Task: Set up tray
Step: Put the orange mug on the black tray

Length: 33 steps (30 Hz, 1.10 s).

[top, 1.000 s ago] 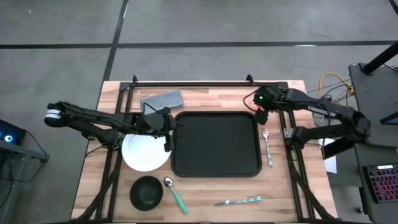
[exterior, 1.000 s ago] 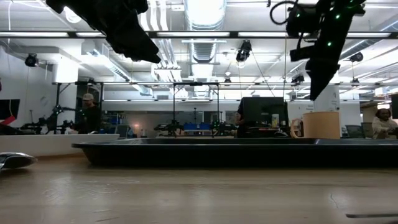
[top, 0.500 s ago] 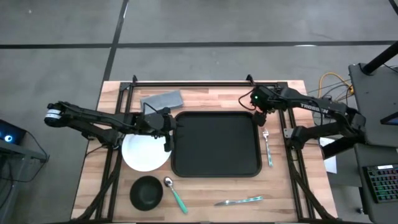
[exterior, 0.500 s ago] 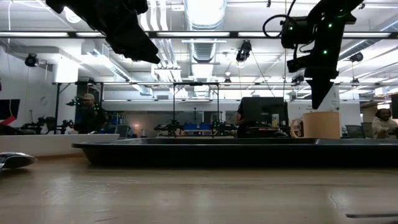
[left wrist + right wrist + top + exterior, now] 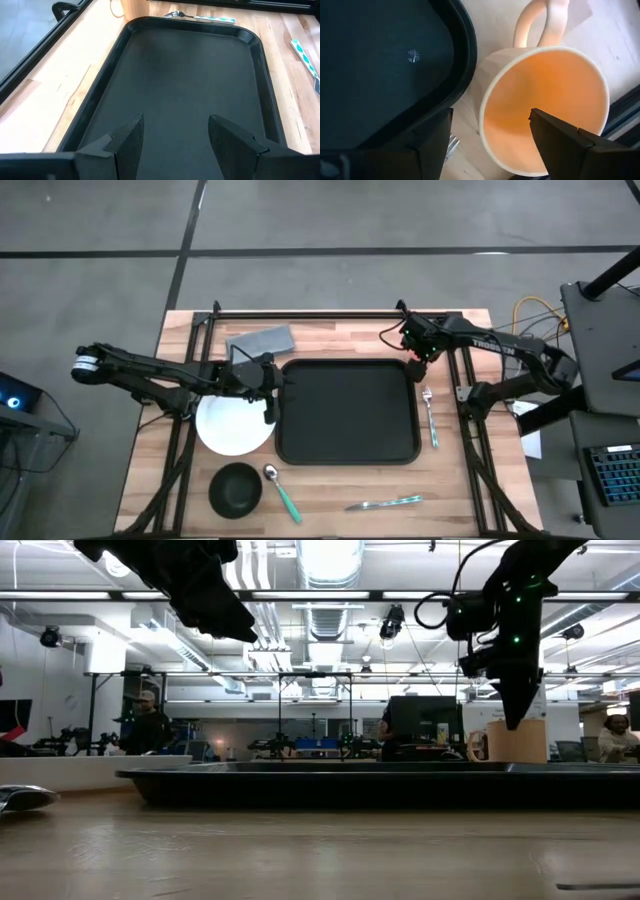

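Note:
The black tray (image 5: 345, 415) lies flat on the middle of the wooden table, also seen as tray (image 5: 190, 75). My left gripper (image 5: 278, 388) hangs open over the tray's left rim, its fingers (image 5: 132, 140) apart above the tray floor. My right gripper (image 5: 418, 358) is open, pointing down over a cream mug (image 5: 545, 100) that stands upright beside the tray's far right corner (image 5: 462, 45). One finger (image 5: 565, 145) is over the mug's inside, the other over the tray's rim. In the high view the gripper hides the mug. The low view shows the mug (image 5: 515, 740) under the gripper (image 5: 515, 718). My right gripper comes at the mug from above, its fingers astride the mug's wall on the tray side (image 5: 482, 105). In the low view its tip is level with the mug's rim (image 5: 515, 723). I cannot tell whether a finger touches the mug.
A white plate (image 5: 235, 425) lies left of the tray, with a black bowl (image 5: 235, 488) and a teal-handled spoon (image 5: 282, 492) nearer. A fork (image 5: 430, 415) lies right of the tray, a knife (image 5: 385, 503) near the near edge, a grey cloth (image 5: 262, 340) at far left.
My right gripper has come down toward the mug, until its tip is level with the mug's rim. The left arm, the tray and the mug have stayed where they were.

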Each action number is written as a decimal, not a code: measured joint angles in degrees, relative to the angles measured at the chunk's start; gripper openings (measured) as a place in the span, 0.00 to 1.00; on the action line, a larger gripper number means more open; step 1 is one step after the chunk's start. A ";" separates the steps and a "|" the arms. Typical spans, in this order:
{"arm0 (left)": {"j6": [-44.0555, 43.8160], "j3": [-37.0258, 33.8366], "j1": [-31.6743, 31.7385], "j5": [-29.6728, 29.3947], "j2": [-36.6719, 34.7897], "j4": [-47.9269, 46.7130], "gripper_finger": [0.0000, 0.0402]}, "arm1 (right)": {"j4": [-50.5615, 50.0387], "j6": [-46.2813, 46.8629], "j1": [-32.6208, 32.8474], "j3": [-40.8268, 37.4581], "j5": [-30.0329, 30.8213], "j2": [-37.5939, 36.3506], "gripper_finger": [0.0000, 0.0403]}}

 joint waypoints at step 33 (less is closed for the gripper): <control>16.08 -0.02 0.03 5.88 -0.02 4.45 0.50 | -20.71 0.19 20.84 19.47 -12.79 -4.64 0.02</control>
